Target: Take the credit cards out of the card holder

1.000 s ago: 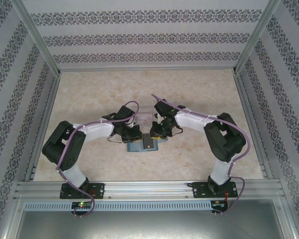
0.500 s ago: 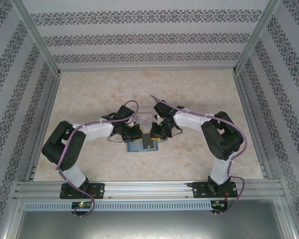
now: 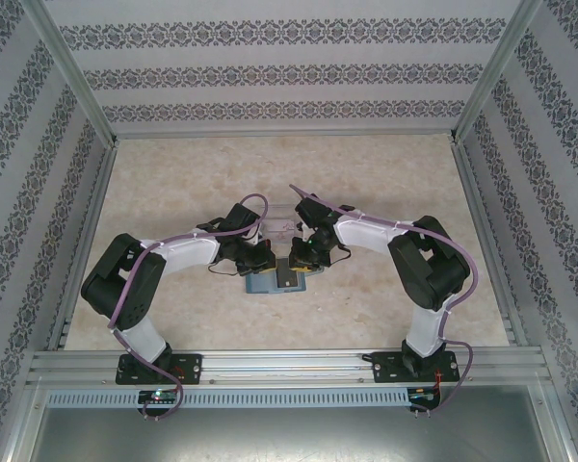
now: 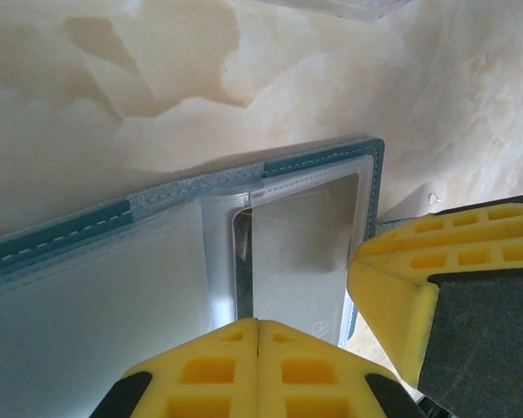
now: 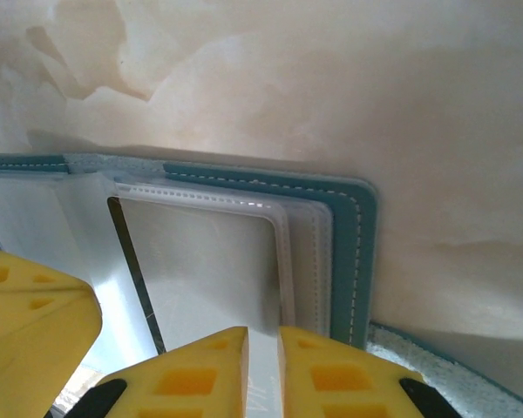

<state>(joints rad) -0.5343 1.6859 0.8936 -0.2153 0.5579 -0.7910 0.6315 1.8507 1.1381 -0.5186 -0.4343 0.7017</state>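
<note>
Seemingly, left end effector [image 4: 257,335] and right end effector [image 5: 261,348] are over card holder [image 5: 349,226] — opened.

No text can be read; faint marks [image 4: 318,326] inside the card holder [image 4: 314,162] are illegible.

The card holder [image 3: 263,284] is a small blue-green wallet with white stitches along its edge. It lies open and flat on the table [image 3: 173,192], with its clear pockets facing up. A black card [image 3: 289,277] shows on its right half from above, and up close a pale card [image 5: 209,270] sits inside a clear pocket near the wallet's edge.
</note>
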